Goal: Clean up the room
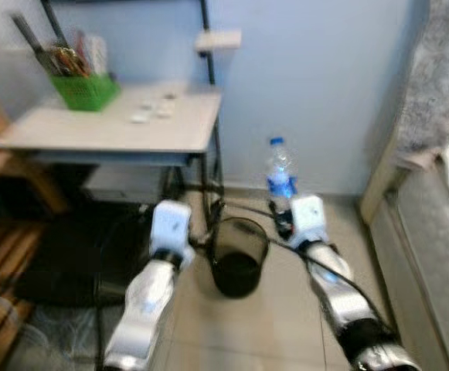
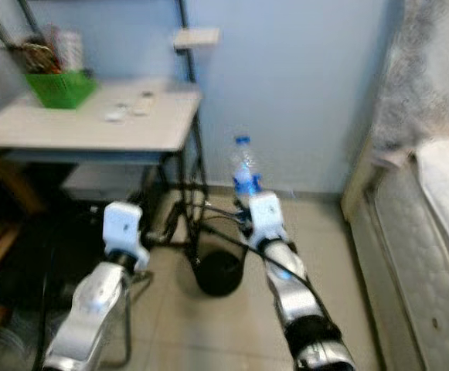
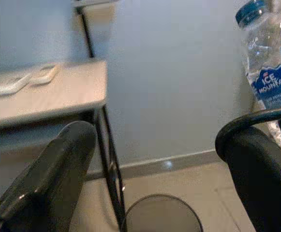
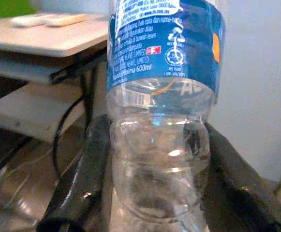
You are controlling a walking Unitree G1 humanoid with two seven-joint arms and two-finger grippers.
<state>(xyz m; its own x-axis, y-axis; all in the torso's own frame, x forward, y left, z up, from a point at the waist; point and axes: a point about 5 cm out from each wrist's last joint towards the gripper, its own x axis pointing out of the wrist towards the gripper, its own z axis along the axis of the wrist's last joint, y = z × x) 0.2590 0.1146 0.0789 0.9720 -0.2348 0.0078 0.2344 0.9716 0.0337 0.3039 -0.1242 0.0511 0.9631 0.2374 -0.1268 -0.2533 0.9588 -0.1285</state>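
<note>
Currently the right gripper (image 4: 150, 193) holds a clear water bottle (image 1: 280, 175) with a blue label upright; its jaws are closed on the lower part of the bottle. The bottle is just beside the black mesh bin (image 1: 238, 256), on the robot's right of it and above the floor. The left gripper (image 3: 155, 159) is near the bin on the other side, its jaws open and holding nothing. Behind the bin stands the surface (image 1: 116, 124) with a green basket (image 1: 85, 89) on it.
</note>
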